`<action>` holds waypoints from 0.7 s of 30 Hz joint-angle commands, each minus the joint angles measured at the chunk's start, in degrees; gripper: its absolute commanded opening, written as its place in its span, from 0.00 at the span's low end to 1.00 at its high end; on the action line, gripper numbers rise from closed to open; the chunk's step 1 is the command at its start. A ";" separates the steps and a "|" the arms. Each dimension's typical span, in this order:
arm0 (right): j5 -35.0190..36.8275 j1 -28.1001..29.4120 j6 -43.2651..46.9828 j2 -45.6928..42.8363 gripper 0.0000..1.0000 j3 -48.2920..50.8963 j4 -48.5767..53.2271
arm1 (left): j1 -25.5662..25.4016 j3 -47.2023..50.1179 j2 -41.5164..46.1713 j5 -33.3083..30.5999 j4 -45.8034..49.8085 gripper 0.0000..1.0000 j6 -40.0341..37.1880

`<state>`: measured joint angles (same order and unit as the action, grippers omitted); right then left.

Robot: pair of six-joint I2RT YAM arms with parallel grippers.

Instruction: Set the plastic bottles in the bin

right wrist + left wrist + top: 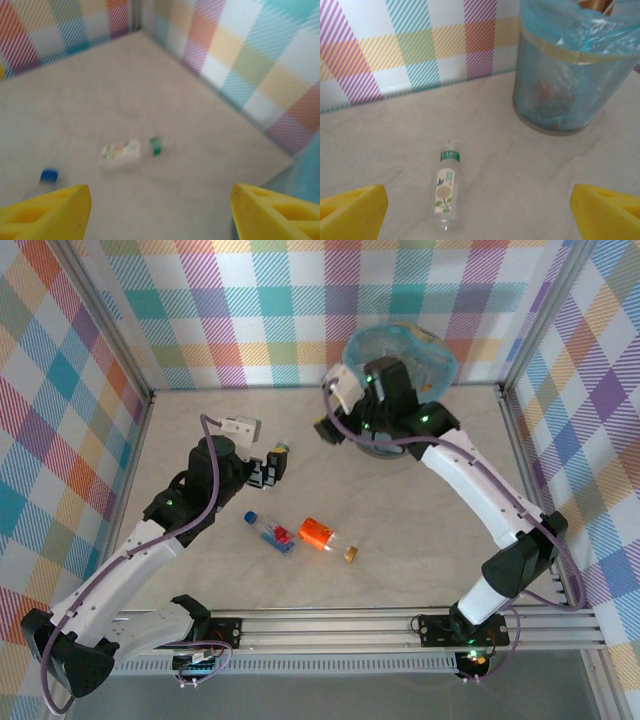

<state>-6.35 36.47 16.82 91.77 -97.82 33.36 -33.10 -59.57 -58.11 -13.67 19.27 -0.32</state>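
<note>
A clear plastic bottle (446, 187) with a green band and a flower label lies on the table, ahead of my left gripper (480, 217). That gripper is open, with its yellow fingers (355, 210) wide apart and nothing between them. In the top view the same bottle (280, 455) lies just past the left gripper (266, 471). My right gripper (160, 215) is open and empty, hanging by the left rim of the bin (400, 350). A blue-capped clear bottle (272, 532) and an orange bottle (325, 537) lie mid-table. The bin (570, 75) holds several bottles behind its blue liner.
Checked walls close off the table at the back and on both sides. The right wrist view is blurred; in it the green-banded bottle (127, 150) and a blue cap (48, 175) show on the table, well away from the back corner.
</note>
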 commanded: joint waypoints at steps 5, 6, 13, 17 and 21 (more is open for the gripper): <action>-4.90 5.95 6.85 -1.53 0.83 16.21 0.13 | 1.64 5.42 5.34 -2.14 5.05 0.96 5.42; -5.32 6.54 6.64 -1.24 0.83 17.78 0.08 | 1.72 6.52 5.92 -2.17 4.91 0.97 5.82; -8.04 11.60 0.93 5.37 0.89 23.08 -1.01 | 1.90 14.68 9.89 -1.99 3.96 0.98 8.56; -5.67 13.08 -2.13 10.43 0.89 22.06 -0.96 | 1.90 17.59 10.96 -1.99 4.02 0.99 9.02; -4.02 13.28 -4.03 14.54 0.87 20.97 0.65 | 1.99 18.68 11.17 -1.99 4.29 0.99 9.02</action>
<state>-11.16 49.71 15.44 104.53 -75.64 33.04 -31.92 -41.50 -47.92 -14.70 22.92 7.75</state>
